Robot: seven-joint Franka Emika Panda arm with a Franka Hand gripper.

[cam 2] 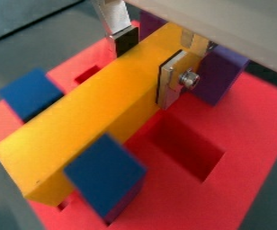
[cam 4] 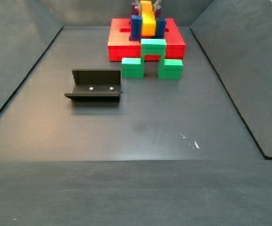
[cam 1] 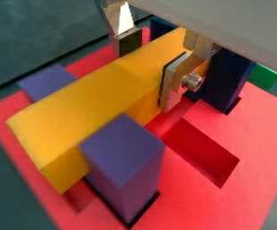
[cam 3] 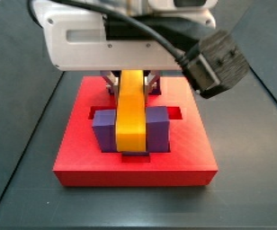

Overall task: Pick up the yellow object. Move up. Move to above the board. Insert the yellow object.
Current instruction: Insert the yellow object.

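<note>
**Yellow object held over the board between the posts**

The end effector (cam 1: 153, 61) is clamped on the yellow object (cam 1: 99, 112), its flat silver fingers (cam 1: 177, 79) pressing against the block's two long sides near the middle. In both wrist views the block runs out lengthwise from between the fingers, so its length sticks out on both sides of the end effector (cam 2: 151, 61).

The yellow object (cam 2: 87, 126) lies over the board (cam 1: 255, 171), passing between a pair of upright posts. In a wrist view these posts look purple (cam 1: 123, 166); in a wrist view the near ones look blue (cam 2: 105, 175). A square recess (cam 1: 207, 153) in the red slab lies open just beside the block.

In a side view the yellow object (cam 3: 131, 112) runs along the middle of the board (cam 3: 135, 166) with a purple post (cam 3: 105, 128) on each side, while the arm's white housing hides its far end. The block hangs above the slab and does not rest on it.

In a side view the board (cam 4: 121, 37) sits at the far end of the dark surface (cam 4: 150, 124), with green blocks (cam 4: 132, 66) just in front of it and the fixture (cam 4: 94, 86) nearer, well apart from the end effector.
</note>
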